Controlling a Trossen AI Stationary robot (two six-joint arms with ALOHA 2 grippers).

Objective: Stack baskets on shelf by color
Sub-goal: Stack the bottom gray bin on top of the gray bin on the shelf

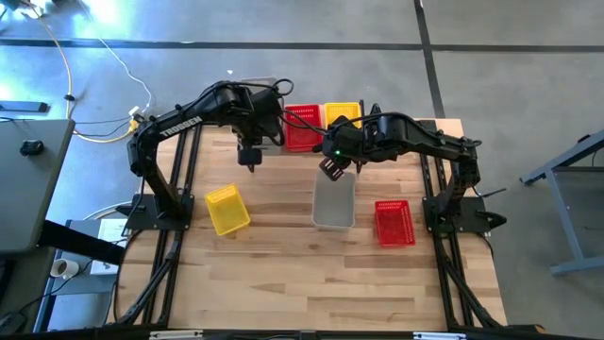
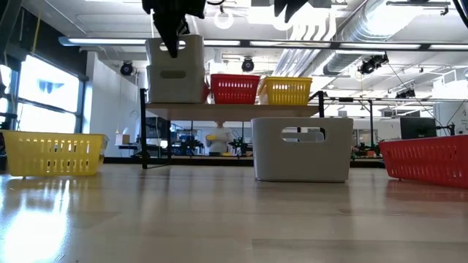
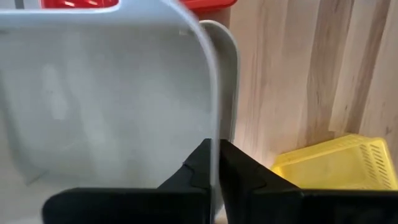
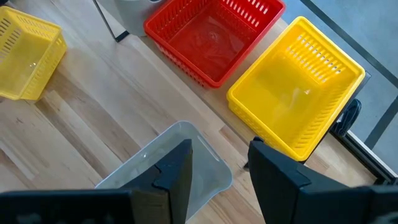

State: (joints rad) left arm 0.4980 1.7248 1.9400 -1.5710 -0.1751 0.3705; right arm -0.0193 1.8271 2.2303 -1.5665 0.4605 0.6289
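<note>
Left gripper [image 3: 214,163]: fingers pinched on the rim wall of the upper grey basket [image 2: 175,67], which sits nested in a second grey basket on the shelf [image 2: 234,109], at the shelf's 9 o'clock end. A red basket [image 2: 235,88] and a yellow basket [image 2: 286,90] stand beside it on the plank.

Right gripper [image 4: 219,168]: fingers part open, holding nothing, above the far rim of a third grey basket [image 1: 334,200] on the table.

Table, 8 o'clock: yellow basket [image 1: 226,209]. Table, 4 o'clock: red basket [image 1: 394,223]
</note>
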